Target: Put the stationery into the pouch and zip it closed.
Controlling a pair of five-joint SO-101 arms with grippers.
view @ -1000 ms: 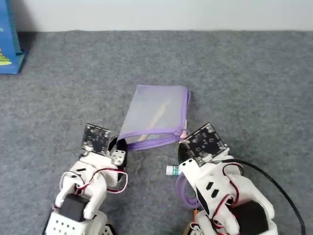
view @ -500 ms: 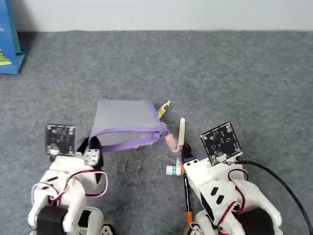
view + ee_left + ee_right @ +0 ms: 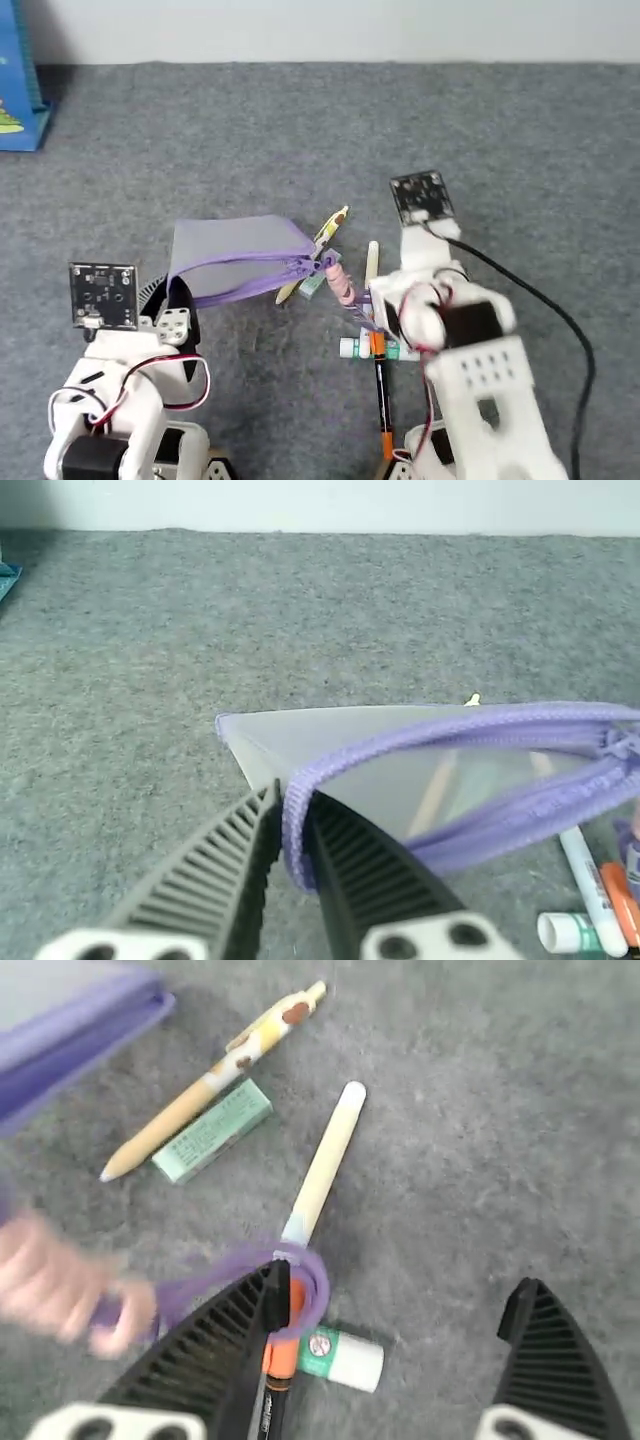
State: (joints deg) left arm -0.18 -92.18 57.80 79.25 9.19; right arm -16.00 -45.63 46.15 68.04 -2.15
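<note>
The translucent purple pouch point(image 3: 235, 250) lies left of centre, its zipper mouth open. My left gripper point(image 3: 290, 825) is shut on the near corner of its zipper edge point(image 3: 180, 298). Beside the mouth lie a yellow spotted pen point(image 3: 215, 1080), a green eraser point(image 3: 212, 1130), a cream pen point(image 3: 325, 1160), an orange-and-black pen point(image 3: 381, 395) and a small green-and-white tube point(image 3: 340, 1355). A purple strap point(image 3: 295, 1270) with a pink charm point(image 3: 343, 282) curls past one fingertip of my right gripper point(image 3: 400, 1285). That gripper hangs open over these items with nothing held.
Grey carpet point(image 3: 500, 130) covers the table. A blue box point(image 3: 18, 90) stands at the far left edge and a white wall runs along the back. The right arm point(image 3: 450, 330) trails a black cable point(image 3: 575, 340) to its right.
The left gripper dragged the pouch left and toward itself, leaving pens, eraser and tube lying outside. The right arm left the zipper end and swung down over the loose items.
</note>
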